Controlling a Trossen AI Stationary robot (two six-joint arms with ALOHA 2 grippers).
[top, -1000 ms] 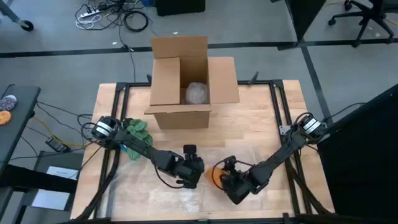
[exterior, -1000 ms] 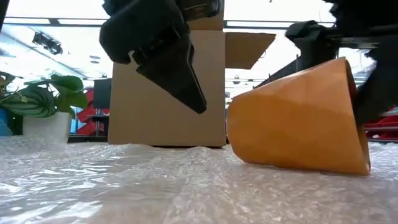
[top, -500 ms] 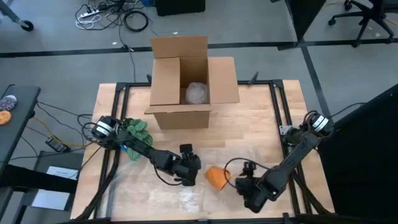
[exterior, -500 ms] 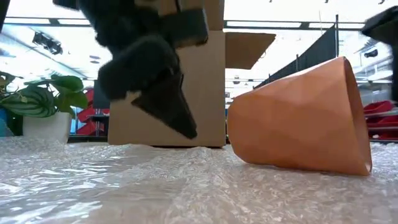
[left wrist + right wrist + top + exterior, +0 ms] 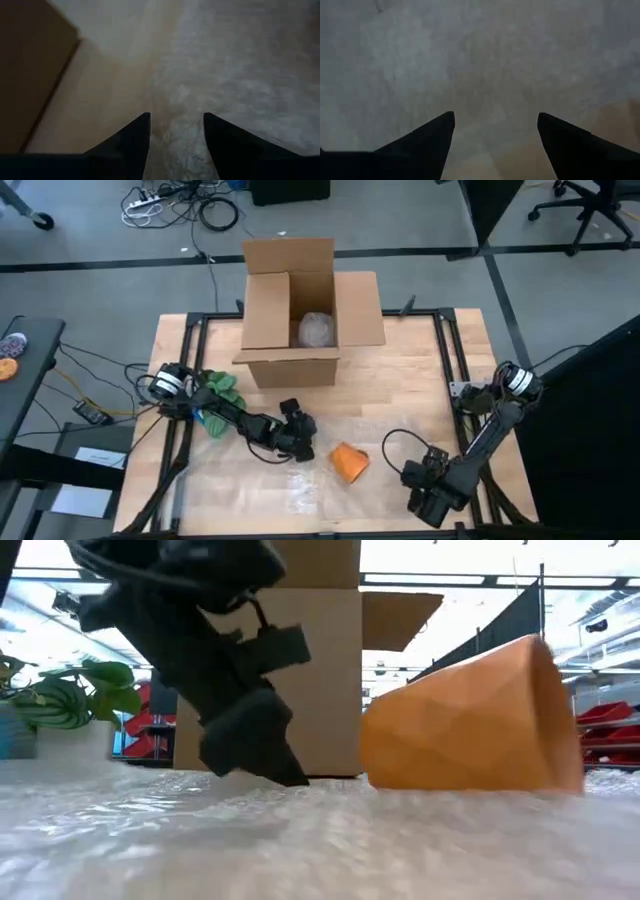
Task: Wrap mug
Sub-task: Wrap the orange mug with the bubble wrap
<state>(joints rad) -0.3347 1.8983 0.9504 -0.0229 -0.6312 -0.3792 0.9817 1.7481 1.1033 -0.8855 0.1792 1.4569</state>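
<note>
1. The orange mug (image 5: 349, 462) lies on its side on the bubble wrap (image 5: 300, 490), mid-bench.
2. Your left pincer (image 5: 297, 442), fingers apart, sits at the wrap's far-left edge; pinch only film.
3. Your right pincer (image 5: 430, 498), also apart, waits near-right.

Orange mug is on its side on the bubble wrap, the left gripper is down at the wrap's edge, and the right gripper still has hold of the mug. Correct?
Not quite. The right gripper is open and well clear of the orange mug, as the high view shows. The rest stands: the mug lies on its side on the bubble wrap, with the left gripper down at the wrap's edge.
</note>
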